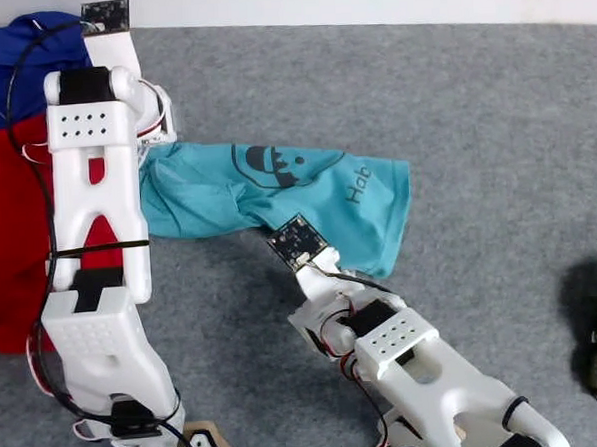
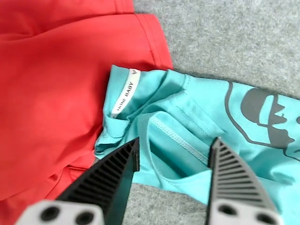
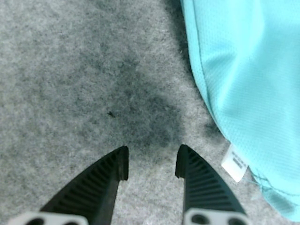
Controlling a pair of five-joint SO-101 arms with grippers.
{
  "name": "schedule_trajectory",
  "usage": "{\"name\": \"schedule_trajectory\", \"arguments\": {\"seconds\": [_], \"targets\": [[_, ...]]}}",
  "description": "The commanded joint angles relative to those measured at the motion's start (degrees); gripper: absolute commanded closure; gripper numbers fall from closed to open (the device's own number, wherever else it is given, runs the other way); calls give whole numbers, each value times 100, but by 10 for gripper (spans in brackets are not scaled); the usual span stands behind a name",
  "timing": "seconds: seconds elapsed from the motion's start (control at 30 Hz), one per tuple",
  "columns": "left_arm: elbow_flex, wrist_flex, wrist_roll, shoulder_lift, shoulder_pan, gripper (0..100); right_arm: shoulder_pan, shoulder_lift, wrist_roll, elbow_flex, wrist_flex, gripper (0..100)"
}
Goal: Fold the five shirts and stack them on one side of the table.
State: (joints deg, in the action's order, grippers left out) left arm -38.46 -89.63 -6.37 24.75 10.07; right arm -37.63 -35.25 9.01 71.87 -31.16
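1. Teal shirt [image 1: 277, 190] is found bunched at the middle of the table [image 1: 492, 103], collar against the red shirt [image 1: 8, 229].
2. Left gripper [image 2: 176, 150] is held wide open, empty, over the collar.
3. Right gripper [image 3: 152, 157] is parted, empty, beside the hem.
4. Both ends should be pinched, then stretched flat.

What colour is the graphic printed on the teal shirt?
Dark grey. The graphic on the teal shirt shows best in the high view.

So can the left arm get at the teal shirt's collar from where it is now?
Probably yes. The left gripper hangs open right over the collar end of the teal shirt, with nothing lying on top of it; the red shirt lies alongside.
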Motion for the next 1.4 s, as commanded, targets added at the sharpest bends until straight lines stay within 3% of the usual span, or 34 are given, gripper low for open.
{"name": "schedule_trajectory", "arguments": {"seconds": [0.0,0.1,0.27,0.57,0.77,1.37], "targets": [[-171,-18,-334,-163,215,738,119,-57,79,-22,110,822],[-268,-404,-457,-215,286,784,119,-57,79,-22,110,822],[-259,-1125,149,-259,92,1000,119,-57,79,-22,110,822],[1015,-1046,325,-453,-119,994,119,-57,79,-22,110,822],[1807,387,281,48,-154,994,119,-57,79,-22,110,822],[989,1468,264,910,-321,994,119,-57,79,-22,110,822]]}}
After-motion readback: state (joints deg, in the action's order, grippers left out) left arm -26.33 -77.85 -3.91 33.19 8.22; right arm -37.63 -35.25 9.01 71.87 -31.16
